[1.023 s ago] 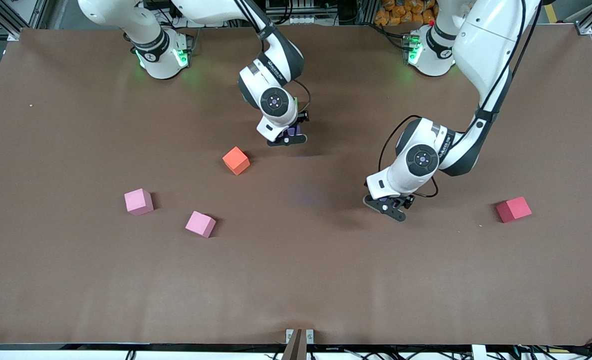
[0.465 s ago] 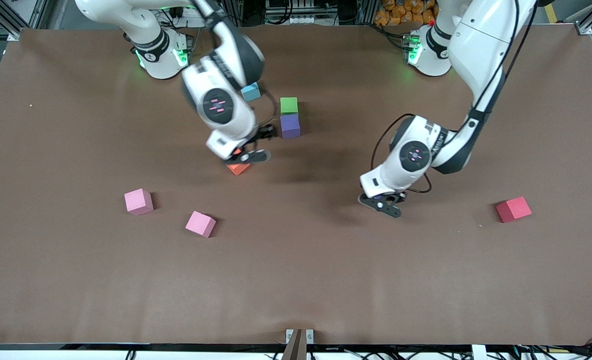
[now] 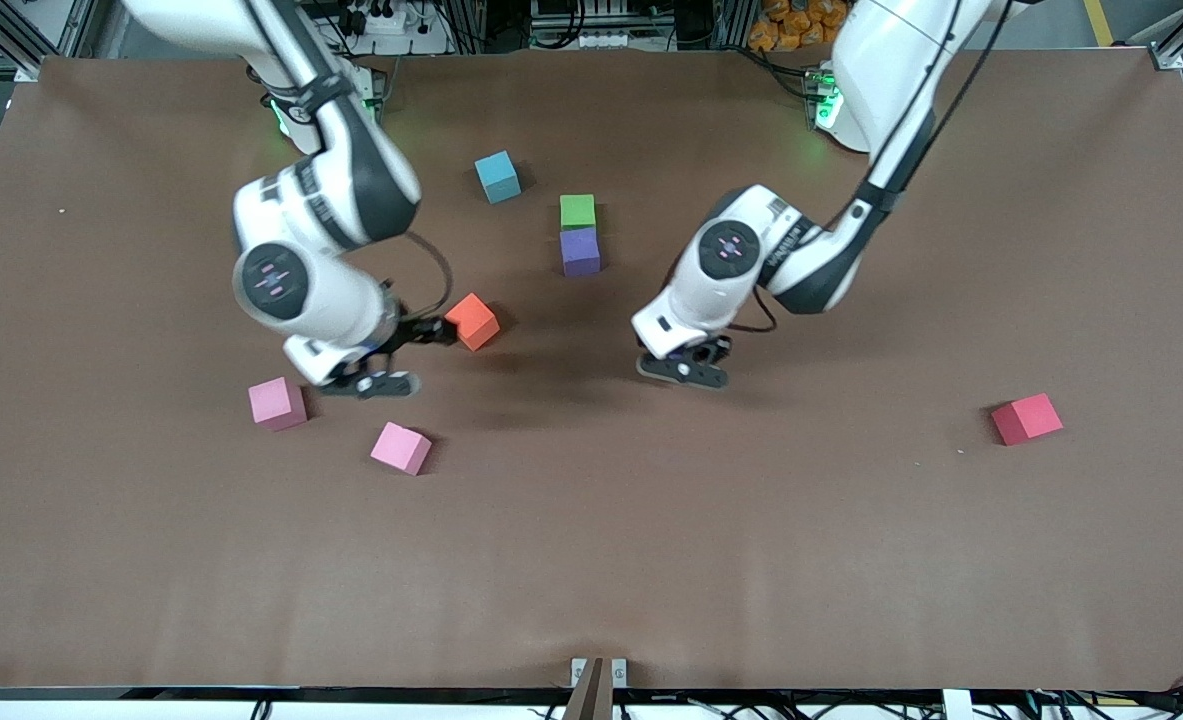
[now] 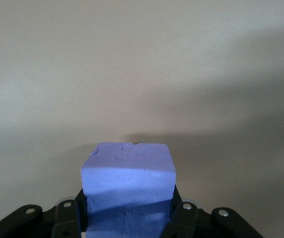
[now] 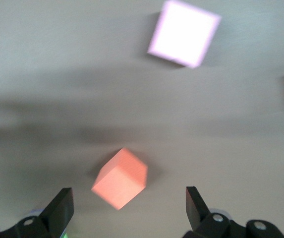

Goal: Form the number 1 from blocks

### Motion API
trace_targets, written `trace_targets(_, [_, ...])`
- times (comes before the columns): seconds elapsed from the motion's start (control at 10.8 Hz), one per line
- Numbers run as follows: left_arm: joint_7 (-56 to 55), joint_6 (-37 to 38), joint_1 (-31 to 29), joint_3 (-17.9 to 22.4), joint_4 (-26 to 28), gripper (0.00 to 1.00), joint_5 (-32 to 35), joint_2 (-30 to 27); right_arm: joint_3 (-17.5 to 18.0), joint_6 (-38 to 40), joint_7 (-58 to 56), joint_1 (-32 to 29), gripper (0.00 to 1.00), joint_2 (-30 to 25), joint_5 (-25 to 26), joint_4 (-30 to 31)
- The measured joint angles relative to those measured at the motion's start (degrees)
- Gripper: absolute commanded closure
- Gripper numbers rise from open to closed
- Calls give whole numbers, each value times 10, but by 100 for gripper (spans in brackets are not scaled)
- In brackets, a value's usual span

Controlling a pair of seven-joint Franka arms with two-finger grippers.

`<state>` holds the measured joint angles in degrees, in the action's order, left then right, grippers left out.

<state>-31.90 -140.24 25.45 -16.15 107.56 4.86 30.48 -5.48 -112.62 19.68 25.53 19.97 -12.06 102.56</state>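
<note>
My left gripper [image 3: 686, 366] hangs over the middle of the table, shut on a purple block [image 4: 128, 186] that fills the space between its fingers. My right gripper [image 3: 401, 354] hangs open high beside the orange block [image 3: 472, 320]; in the right wrist view the orange block [image 5: 120, 178] lies just ahead of the spread fingers. Two pink blocks [image 3: 277, 403] [image 3: 401, 447] lie nearer the camera. A green block [image 3: 578, 211] sits touching a second purple block [image 3: 580, 251]. The light blue block [image 3: 498, 176] lies near them, and the red block [image 3: 1026, 418] rests toward the left arm's end.
The brown table [image 3: 591, 560] has a wide bare stretch along the camera's edge. One pink block [image 5: 184, 32] shows ahead of the right gripper in its wrist view. Both arm bases stand at the table's top edge.
The right arm left the purple block beside the green one and swung toward its own end, past the orange block. The left arm carried its purple block toward the table's middle.
</note>
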Motion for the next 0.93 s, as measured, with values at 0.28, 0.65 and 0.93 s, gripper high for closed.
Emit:
trace_targets(0.28, [-79,1,59,3,-3,100,-26,4,-2,-19,42,-61,0,54,0,-52])
trace_targets(0.65, [-135,1,121,25,-11,100,-32,25,-4,-61,179,-70,0,163,-4,-152])
trace_targets(0.93, [-135,1,148,30,-24,100,-67,35,-8,-85,193,-70,0,199,-26,-168])
